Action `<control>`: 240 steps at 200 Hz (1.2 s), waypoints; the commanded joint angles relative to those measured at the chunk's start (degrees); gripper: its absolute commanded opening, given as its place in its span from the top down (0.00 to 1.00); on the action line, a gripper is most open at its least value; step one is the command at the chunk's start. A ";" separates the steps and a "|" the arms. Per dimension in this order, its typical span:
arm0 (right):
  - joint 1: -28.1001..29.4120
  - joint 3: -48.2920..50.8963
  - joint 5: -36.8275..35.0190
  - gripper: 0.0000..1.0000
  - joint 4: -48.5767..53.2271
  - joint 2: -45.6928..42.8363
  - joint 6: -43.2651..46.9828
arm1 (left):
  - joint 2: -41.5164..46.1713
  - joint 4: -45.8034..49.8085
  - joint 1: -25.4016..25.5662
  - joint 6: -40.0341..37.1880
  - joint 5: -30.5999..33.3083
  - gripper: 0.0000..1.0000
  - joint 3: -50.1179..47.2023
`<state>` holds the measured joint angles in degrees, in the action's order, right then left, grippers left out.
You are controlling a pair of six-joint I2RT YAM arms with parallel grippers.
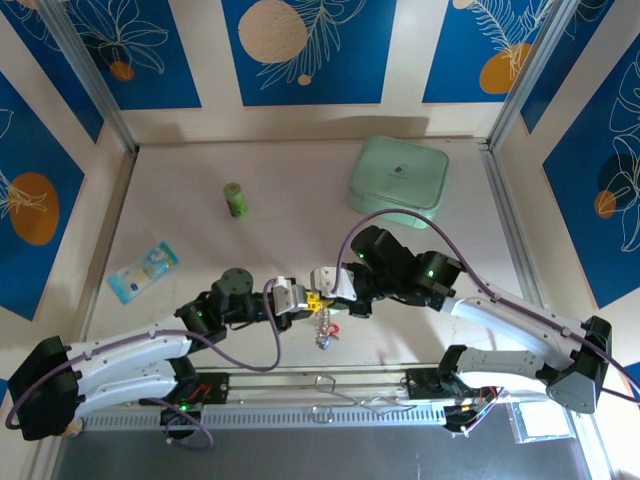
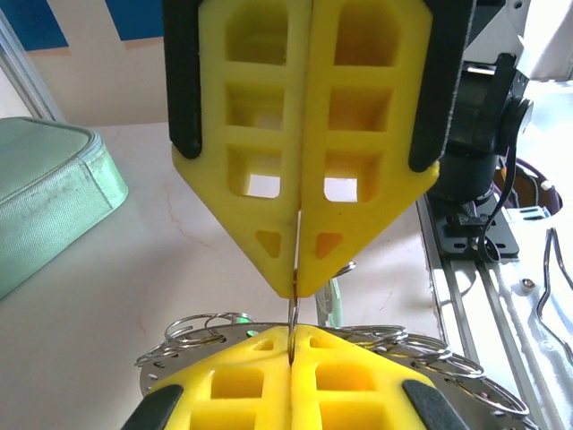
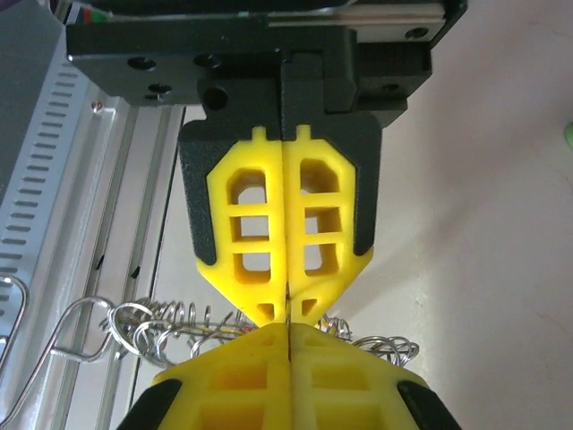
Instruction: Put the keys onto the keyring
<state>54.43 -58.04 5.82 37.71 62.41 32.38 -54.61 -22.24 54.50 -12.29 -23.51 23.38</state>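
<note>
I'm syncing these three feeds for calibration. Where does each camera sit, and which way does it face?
Top external: above and behind the arms, looking down at the table; both arms show, the left gripper and right gripper meeting tip to tip.
Left wrist: on the left arm, facing the right gripper, mint-green box at left; own fingertips at the bottom.
Right wrist: on the right arm, facing the left gripper; own fingertips at the bottom.
Shared: both wrist views show the keyring pinched between the shut grippers.
</note>
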 commanded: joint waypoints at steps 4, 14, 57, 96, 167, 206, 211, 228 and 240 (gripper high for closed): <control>-3.06 3.07 5.08 0.73 -5.19 -3.63 -3.75 | 0.28 -7.77 0.08 1.78 -2.79 1.00 0.12; -4.57 4.60 6.76 0.65 -6.82 -5.35 -5.78 | 0.20 -8.86 0.09 2.65 -2.33 1.00 -0.46; -5.95 13.63 2.68 0.57 -14.51 -13.92 -8.03 | -0.19 -12.30 0.08 6.45 1.18 1.00 -2.58; -4.98 16.35 3.17 0.60 -16.75 -14.51 -10.41 | -0.92 -15.24 0.08 9.11 1.53 1.00 -3.59; -2.37 17.21 1.95 0.71 -18.00 -13.34 -10.24 | -1.77 -15.66 0.08 12.24 3.48 1.00 -3.18; -1.04 17.17 -1.61 0.79 -18.79 -12.27 -9.89 | -1.93 -15.80 0.08 12.12 3.33 1.00 -2.90; -0.88 17.15 -1.90 0.81 -18.81 -12.26 -9.77 | -1.90 -15.70 0.08 12.12 3.42 1.00 -2.90; -0.77 17.17 -2.12 0.86 -18.56 -12.43 -9.59 | -1.95 -15.71 0.08 12.05 3.54 1.00 -2.81; -0.73 17.21 -2.07 0.88 -18.38 -12.38 -9.67 | -2.06 -15.76 0.08 12.05 3.66 1.00 -2.81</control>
<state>53.30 -41.36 4.89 20.12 50.13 22.46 -56.77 -33.93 54.50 -1.30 -20.03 19.86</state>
